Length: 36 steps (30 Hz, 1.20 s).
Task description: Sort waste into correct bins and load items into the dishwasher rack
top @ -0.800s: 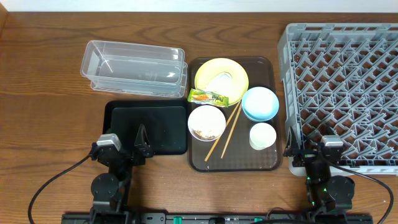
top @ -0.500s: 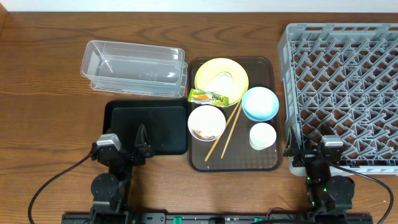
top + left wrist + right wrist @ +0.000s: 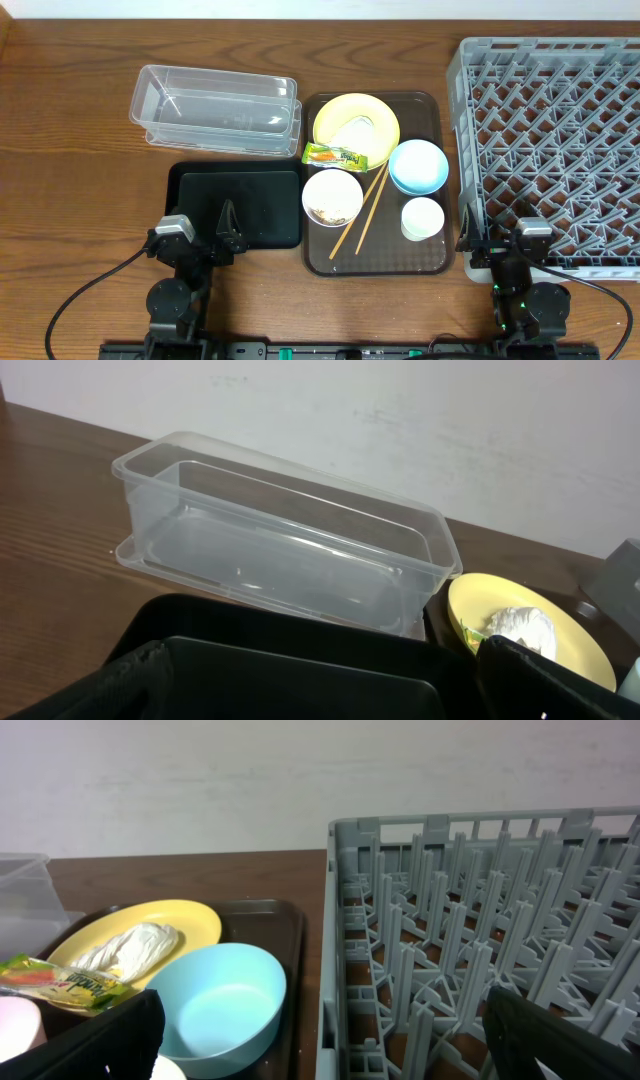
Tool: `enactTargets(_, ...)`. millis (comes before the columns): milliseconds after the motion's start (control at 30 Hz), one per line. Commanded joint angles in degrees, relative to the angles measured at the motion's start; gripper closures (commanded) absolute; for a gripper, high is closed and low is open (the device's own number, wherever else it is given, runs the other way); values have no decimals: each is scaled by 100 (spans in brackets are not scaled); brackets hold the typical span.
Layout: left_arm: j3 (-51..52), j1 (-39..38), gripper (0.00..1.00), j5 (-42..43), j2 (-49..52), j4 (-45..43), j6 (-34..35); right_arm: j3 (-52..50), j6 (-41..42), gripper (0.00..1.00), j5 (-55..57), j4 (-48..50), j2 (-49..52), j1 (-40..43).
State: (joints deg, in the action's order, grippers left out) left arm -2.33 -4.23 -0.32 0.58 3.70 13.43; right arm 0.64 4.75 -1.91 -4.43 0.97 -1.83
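A brown tray (image 3: 400, 258) on the desk (image 3: 70, 150) carries a yellow plate (image 3: 340, 112) holding crumpled white paper (image 3: 356, 134), a green-and-orange wrapper (image 3: 334, 156) on its rim — blue bowl (image 3: 418, 166), white bowl (image 3: 332, 196), cup (image 3: 421, 218) and chopsticks (image 3: 360, 212) alongside. My left tool (image 3: 325, 665) and right tool (image 3: 320, 1030) gape wide, both empty, at the near edge.

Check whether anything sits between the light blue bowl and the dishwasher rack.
Nothing visible does. Between the light blue bowl and the dishwasher rack lie only the brown tray's raised rim and a strip of bare table. The small white cup sits off that line, nearer the robot.
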Motion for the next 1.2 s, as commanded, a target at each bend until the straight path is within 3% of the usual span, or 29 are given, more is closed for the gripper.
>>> enactTargets(0, 190, 26, 0, 11, -24, 68, -74, -13, -74, 1, 17, -7, -31, -28)
enactTargets(967, 179, 26, 1, -11, -11, 72, -74, -2, -50, 1, -7, -13, -31, -28)
enactTargets(1167, -319, 26, 1, -4, 505, 358, -74, 315, 208, 1, 17, -326, 184, -28)
